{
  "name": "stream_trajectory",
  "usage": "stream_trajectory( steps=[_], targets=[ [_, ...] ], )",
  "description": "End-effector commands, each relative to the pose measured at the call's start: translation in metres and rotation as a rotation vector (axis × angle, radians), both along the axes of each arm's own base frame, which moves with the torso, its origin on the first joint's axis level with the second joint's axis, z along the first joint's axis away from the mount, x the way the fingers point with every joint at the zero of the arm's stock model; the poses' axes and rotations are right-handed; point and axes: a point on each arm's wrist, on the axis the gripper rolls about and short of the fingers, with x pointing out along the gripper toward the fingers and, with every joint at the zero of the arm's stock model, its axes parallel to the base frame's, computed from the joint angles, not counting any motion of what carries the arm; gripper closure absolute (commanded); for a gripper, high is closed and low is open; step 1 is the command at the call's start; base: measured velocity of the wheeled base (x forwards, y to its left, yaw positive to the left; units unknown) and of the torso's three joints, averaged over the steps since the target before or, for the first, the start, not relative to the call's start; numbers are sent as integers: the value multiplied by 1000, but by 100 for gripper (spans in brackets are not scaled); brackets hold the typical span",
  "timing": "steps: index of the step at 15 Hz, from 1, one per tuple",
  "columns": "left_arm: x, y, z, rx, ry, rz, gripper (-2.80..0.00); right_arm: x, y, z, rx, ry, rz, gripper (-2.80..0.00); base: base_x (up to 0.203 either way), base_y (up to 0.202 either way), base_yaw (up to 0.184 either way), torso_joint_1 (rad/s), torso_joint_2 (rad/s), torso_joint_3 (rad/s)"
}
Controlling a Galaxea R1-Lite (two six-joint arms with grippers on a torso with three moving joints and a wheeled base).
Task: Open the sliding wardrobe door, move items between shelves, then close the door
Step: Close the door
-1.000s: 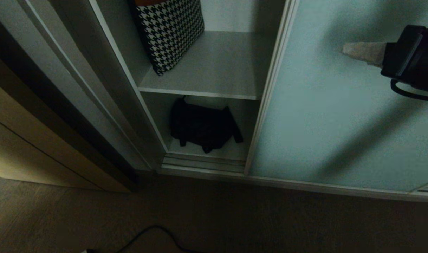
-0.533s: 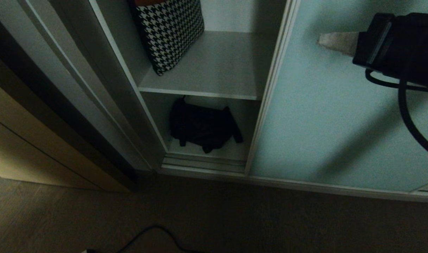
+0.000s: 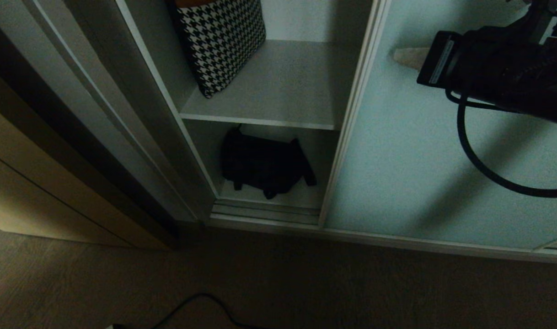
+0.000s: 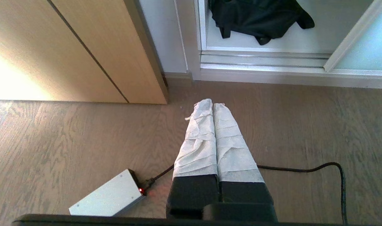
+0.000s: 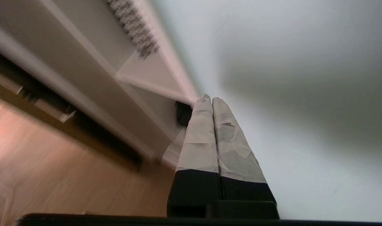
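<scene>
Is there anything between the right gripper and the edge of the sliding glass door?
Nothing visible. The shut right gripper is in front of the sliding wardrobe door, pointing toward its frame edge, with only bare glass between them.

A beige cabinet [image 4: 84, 53] stands on the wood floor [image 4: 68, 141]. A black cable [image 4: 304, 171] runs to a small silver box [image 4: 108, 199].
</scene>
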Motion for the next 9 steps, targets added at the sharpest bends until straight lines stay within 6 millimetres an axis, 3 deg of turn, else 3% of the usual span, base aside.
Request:
stream_trajectory(
  steps=[1,5,9],
  targets=[
    [0,0,0,0,1,0,0,12,8,-9,-10,16,-4,0,0,0,0,0,0,0],
    [0,0,0,0,1,0,0,15,20,-15,-19,23,17,0,0,0,0,0,0,0],
    [0,0,0,0,1,0,0,31,31,-26,-18,16,20,0,0,0,0,0,0,0]
  ],
)
